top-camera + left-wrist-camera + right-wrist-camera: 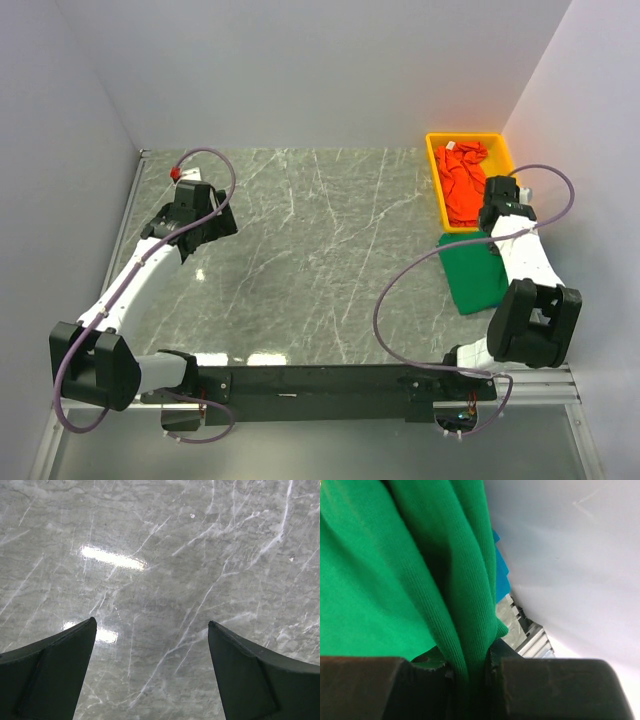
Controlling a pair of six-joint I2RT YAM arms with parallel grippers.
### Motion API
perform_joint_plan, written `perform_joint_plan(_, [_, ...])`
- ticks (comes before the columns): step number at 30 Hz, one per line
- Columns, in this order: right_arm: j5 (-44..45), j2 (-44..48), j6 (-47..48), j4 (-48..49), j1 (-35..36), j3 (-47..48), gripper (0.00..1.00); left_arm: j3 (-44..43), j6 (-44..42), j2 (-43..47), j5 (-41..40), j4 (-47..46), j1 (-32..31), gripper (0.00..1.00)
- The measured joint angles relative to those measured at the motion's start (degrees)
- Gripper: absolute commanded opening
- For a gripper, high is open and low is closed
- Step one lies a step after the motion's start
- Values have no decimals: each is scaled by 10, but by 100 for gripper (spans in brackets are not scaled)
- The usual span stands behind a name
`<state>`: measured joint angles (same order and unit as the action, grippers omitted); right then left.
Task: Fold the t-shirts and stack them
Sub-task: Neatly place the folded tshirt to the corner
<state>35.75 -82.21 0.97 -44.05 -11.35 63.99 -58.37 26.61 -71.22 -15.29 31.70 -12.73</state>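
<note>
Since the green t-shirt [380, 580] lies folded at the desk's [300, 230] right edge with a blue t-shirt [501, 567] peeking from under it, my right end effector [470, 672] pinches a ridge of green cloth, likely to square the stack. The orange-red t-shirt [462, 185] sits crumpled in the yellow bin [470, 137]. My left end effector [151, 621] hangs wide open and empty. No writing is readable.

A grey-green marble counter [330, 250] with white veins lies under the left tool [151, 621]; a bright streak of glare [112, 560] shines just ahead of it. Plain white walls [300, 70] close three sides.
</note>
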Motion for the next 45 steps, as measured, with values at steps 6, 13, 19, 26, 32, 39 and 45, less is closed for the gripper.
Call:
perform_joint_plan(6, [-19,-49,2,31,-38,-17,0,0,0,-14,1,0,3,98])
perform_joint_plan(13, [-15,-99,7,59,-60,-16,0,0,0,-28,4,1,7,97])
perform_joint_plan(19, [5,-129,19,75,-61,-16,1,0,0,-36,5,2,10,97])
perform_joint_plan(26, [33,-142,27,93,-61,-16,22,0,0,-44,8,3,12,97])
perform_joint_plan(32, [64,-146,33,105,-63,-12,52,0,0,-44,9,3,12,97])
perform_joint_plan(39, [130,-147,23,113,-63,-2,63,0,0,-44,9,3,12,97])
perform_joint_plan(45, [174,-135,-12,104,-63,7,64,0,0,-44,9,3,12,97])
